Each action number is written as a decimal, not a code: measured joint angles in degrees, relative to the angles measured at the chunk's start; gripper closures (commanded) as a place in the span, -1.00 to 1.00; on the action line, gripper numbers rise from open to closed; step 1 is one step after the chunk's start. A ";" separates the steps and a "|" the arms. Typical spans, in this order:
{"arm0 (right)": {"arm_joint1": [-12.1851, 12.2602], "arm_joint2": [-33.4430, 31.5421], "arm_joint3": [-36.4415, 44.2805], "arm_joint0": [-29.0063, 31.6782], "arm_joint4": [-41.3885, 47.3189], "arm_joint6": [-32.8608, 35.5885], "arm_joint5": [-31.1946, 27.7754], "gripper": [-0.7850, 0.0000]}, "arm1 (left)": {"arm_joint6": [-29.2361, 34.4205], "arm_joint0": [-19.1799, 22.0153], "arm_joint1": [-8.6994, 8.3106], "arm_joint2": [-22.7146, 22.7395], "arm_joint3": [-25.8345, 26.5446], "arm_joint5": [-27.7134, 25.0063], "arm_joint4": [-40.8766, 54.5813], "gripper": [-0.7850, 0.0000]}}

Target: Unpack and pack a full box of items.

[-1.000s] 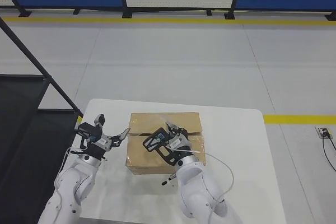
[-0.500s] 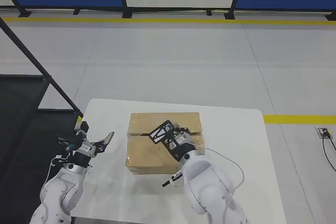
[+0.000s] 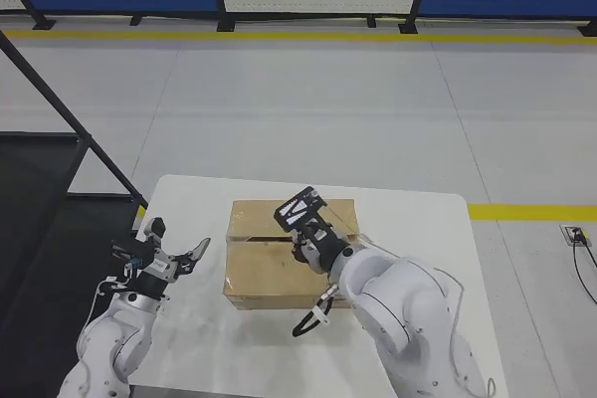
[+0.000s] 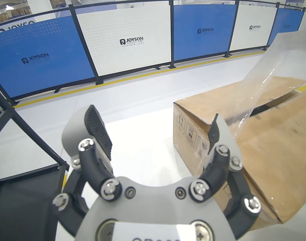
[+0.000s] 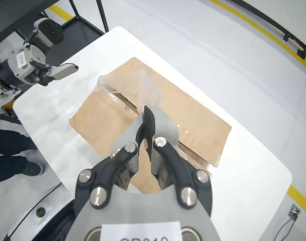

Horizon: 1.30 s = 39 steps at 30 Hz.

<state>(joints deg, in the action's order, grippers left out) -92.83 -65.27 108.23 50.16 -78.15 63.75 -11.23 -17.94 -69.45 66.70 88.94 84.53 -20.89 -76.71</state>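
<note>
Cardboard box on table; left end effector beside.

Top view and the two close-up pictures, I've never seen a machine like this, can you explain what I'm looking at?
This is a two-armed robot at a white table. The top view looks down from a camera above its arms; the other two come from cameras on each wrist. A brown cardboard box lies on the table. The right gripper, a two-fingered claw, is shut on a clear tape strip peeled up from the box's top seam. The left gripper is open and empty, beside the box.
</note>
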 measured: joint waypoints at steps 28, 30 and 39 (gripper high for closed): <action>0.04 -5.16 -1.37 -4.20 20.68 12.31 11.19 1.00 | 2.71 7.48 0.22 -5.83 0.47 -1.75 -4.83 -1.00; 0.09 -5.85 -1.59 -4.58 23.15 12.72 12.03 1.00 | 2.77 8.31 0.19 -6.53 0.11 -2.70 -5.88 -1.00; 0.57 -8.30 -2.80 -6.32 33.40 14.58 12.58 1.00 | 2.13 10.67 0.25 -8.58 -1.64 -3.58 -7.84 -1.00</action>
<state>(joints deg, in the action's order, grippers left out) -92.25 -73.57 105.43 43.84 -44.75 78.33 1.35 -15.81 -58.78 66.95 80.36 82.89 -24.47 -84.54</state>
